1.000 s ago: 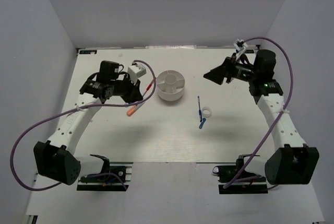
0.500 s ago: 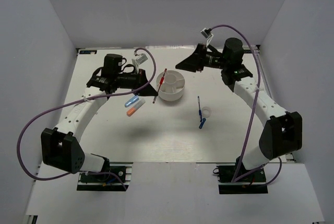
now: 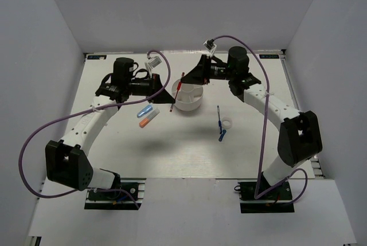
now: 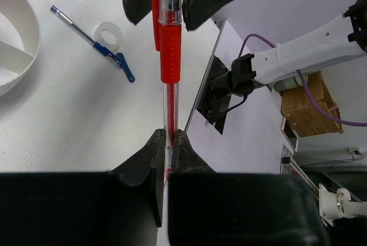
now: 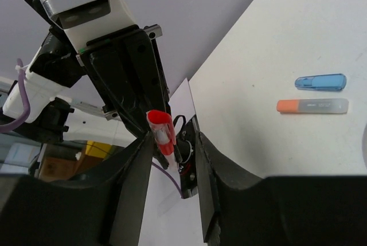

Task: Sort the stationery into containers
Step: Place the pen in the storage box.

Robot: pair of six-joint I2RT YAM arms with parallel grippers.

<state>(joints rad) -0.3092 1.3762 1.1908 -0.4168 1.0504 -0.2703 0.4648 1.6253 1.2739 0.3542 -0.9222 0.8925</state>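
Observation:
My left gripper (image 3: 171, 99) is shut on the thin red pen (image 3: 179, 85) and holds it tilted in the air at the left rim of the round white tub (image 3: 188, 101). In the left wrist view the fingers (image 4: 168, 138) pinch the pen (image 4: 170, 51) low on its barrel. My right gripper (image 3: 185, 79) is open, its fingers on either side of the pen's capped end (image 5: 160, 131) with a gap on one side (image 5: 175, 148). The light-blue (image 3: 145, 111) and orange-white (image 3: 147, 121) capsules lie left of the tub. The blue pen (image 3: 218, 118), dark-blue piece (image 3: 222, 137) and white ring (image 3: 227, 124) lie to its right.
The tub's divided compartments (image 3: 189, 88) sit right under both grippers. The two arms meet over the tub at the table's back middle. Purple cables loop from each arm. White walls stand on the left, right and back.
The left gripper lifted the red pen a little higher at the tub's rim. The right arm swung left from the far right, and its open fingers now straddle the pen's cap.

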